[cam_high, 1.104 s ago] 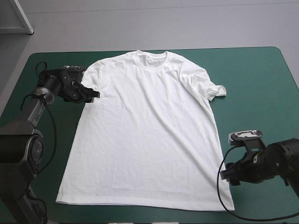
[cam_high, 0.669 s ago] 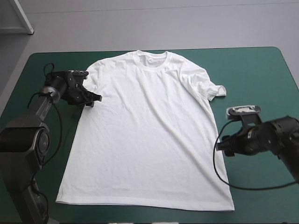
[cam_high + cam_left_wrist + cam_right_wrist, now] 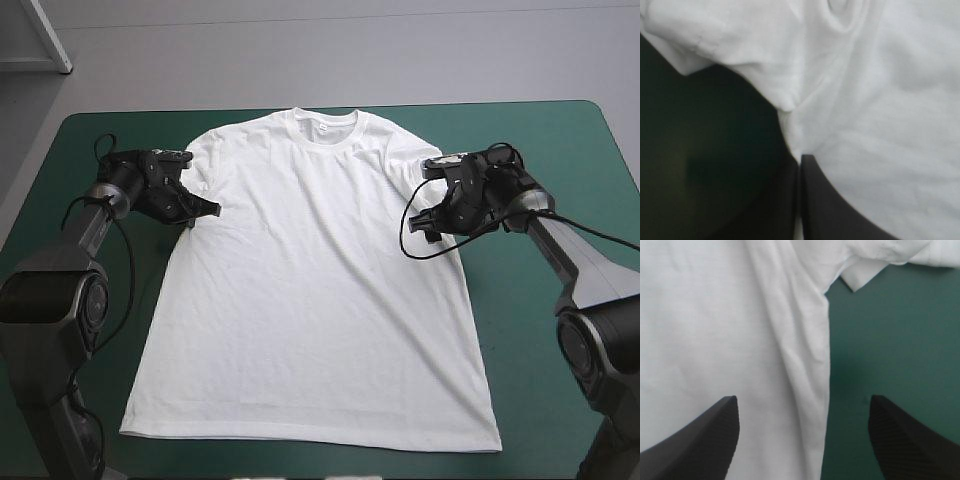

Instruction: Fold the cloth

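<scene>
T-shirt spread flat between both claws: light, limp, will sag and slide if lifted | left claw clamped on its armpit edge | right claw agape, side edge between fingers - judged sound pinch-point

Around the T-shirt the desk is free; the left gripper and right gripper block both armpits.

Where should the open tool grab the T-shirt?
Probably its side edge just below the sleeve, coming in from the table's right. That T-shirt edge lies flat between the right tool's open fingers; the left tool is shut on the matching spot.
</scene>
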